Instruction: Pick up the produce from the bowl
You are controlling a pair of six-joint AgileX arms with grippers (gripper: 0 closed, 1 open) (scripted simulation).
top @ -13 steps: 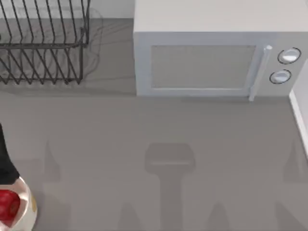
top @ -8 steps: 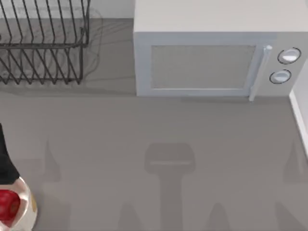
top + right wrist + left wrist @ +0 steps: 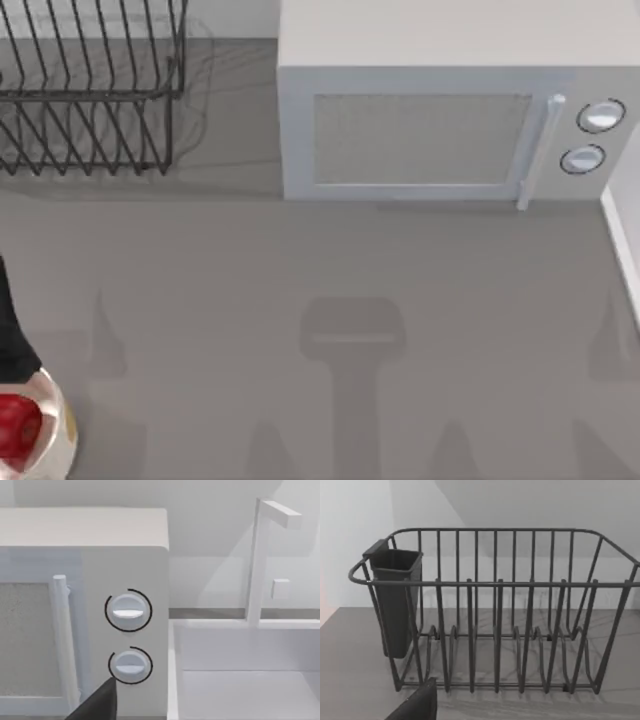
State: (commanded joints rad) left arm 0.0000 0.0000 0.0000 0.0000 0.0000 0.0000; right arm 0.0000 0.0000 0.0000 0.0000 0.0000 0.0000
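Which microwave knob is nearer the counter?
The lower knob, directly beneath the upper knob on the microwave, right of the door handle in the top view.

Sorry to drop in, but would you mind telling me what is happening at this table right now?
Nothing is being handled at this moment. The red produce sits inside the cream bowl at the table's near left edge in the top view. A dark piece of the left arm reaches in just above the bowl. Farther back stand a wire dish rack on the left and a microwave on the right, its door closed. The pick-up has not yet happened.
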